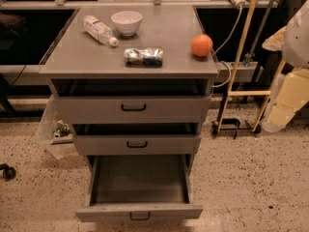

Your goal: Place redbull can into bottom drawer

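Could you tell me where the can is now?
The can lies on its side on the cabinet top, between the bottle and orange ball; the claw is in view.

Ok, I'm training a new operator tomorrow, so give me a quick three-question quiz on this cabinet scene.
1. True or false: the can lies on its side on the cabinet top.
2. Which is pulled out furthest? A top drawer, B middle drawer, C bottom drawer.
3. What round thing sits right of the can?
Key: 1 true. 2 C. 3 the orange ball. Note: the claw is in view.
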